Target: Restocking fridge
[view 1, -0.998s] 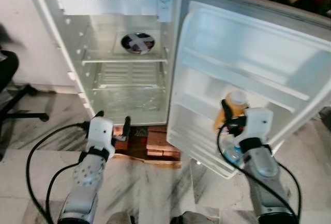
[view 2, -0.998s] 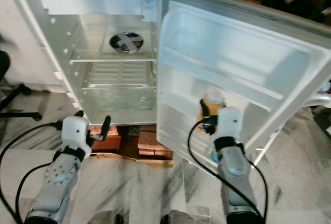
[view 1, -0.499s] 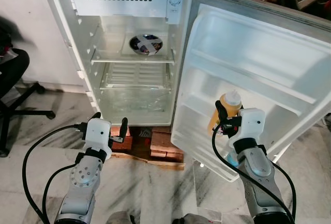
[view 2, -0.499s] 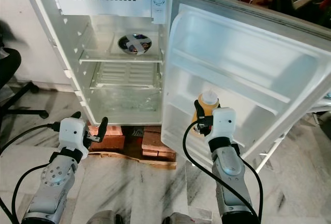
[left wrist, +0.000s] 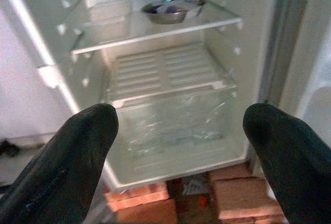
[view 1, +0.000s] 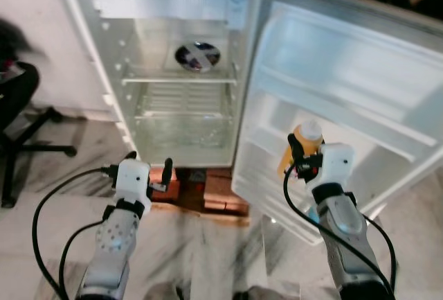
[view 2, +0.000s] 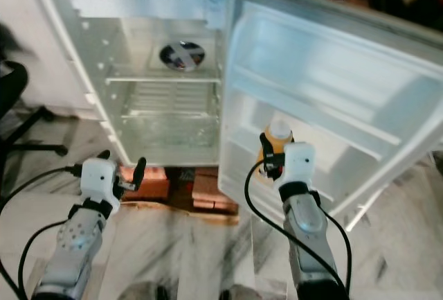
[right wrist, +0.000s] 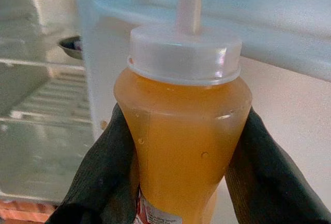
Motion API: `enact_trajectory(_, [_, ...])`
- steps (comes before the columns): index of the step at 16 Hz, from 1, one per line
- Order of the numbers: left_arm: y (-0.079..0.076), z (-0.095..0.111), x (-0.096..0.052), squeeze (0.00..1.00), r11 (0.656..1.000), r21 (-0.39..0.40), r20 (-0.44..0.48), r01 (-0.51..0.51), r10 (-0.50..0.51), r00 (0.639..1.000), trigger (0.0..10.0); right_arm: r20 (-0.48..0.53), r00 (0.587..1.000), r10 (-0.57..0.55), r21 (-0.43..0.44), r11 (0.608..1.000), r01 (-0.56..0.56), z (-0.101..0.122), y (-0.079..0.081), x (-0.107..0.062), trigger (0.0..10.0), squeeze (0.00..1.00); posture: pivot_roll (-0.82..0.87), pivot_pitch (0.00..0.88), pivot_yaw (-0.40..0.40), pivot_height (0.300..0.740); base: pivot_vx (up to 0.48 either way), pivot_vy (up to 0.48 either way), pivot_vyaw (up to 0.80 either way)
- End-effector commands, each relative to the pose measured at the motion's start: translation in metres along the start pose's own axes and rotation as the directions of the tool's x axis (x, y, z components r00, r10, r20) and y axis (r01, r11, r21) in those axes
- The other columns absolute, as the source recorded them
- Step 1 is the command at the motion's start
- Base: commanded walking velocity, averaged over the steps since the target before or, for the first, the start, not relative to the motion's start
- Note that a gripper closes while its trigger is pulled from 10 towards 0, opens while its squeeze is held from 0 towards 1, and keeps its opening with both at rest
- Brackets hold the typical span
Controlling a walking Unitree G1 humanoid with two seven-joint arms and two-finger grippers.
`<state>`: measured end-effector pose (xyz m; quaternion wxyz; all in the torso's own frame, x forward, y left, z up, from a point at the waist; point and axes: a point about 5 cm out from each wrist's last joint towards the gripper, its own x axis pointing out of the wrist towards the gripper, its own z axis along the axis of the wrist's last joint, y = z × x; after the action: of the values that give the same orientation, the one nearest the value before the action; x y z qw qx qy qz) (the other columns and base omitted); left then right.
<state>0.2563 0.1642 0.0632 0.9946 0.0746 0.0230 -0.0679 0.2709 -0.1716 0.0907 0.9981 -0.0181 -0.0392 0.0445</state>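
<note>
A bottle of orange juice (right wrist: 183, 146) with a white cap is upright in my right gripper (view 1: 302, 153), whose black fingers (right wrist: 111, 177) are shut on its sides. It hangs just in front of the lower shelf (view 1: 266, 168) of the open fridge door (view 1: 360, 71). The small white fridge (view 1: 104, 50) stands open, with a metal bowl (view 1: 197, 55) on its upper glass shelf. My left gripper (view 1: 148, 164) is open and holds nothing, low before the fridge's base.
Red bricks (view 1: 214, 199) prop the fridge off the marble floor. A clear crisper drawer (left wrist: 176, 115) sits at the fridge's bottom. A black office chair (view 1: 21, 106) stands at the left. Dark clutter lies behind the door at the top right.
The camera has shifted and the picture is a little blurred. The bottle stays in my right gripper by the door shelf. My left gripper is unchanged.
</note>
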Motion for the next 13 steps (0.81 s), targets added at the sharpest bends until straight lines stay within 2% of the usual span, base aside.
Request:
enact_trajectory(1, [-0.0005, -0.0025, -0.0018, 0.00, 1.000, 0.007, -0.015, 0.006, -0.006, 1.000, 10.0, -0.006, 1.000, -0.007, 0.003, 1.000, 0.007, -0.0008, -0.0015, 0.0001, 10.0, 0.00, 0.05, 0.080, -0.048, 0.740, 0.000, 0.000, 0.00])
enact_trajectory(8, [-0.0017, -0.0053, -0.0059, 0.00, 1.000, 0.000, -0.027, 0.004, -0.004, 1.000, 10.0, -0.008, 1.000, 0.004, 0.002, 1.000, -0.004, -0.0026, 0.0008, -0.0025, 10.0, 0.00, 0.06, 0.084, -0.052, 0.740, 0.000, 0.000, 0.00])
enact_trajectory(13, [-0.0014, -0.0055, -0.0059, 0.00, 1.000, -0.003, -0.030, 0.002, -0.002, 1.000, 10.0, -0.010, 1.000, 0.004, 0.005, 1.000, -0.004, -0.0030, 0.0018, -0.0033, 10.0, 0.00, 0.05, 0.090, -0.048, 0.681, 0.000, 0.000, 0.00])
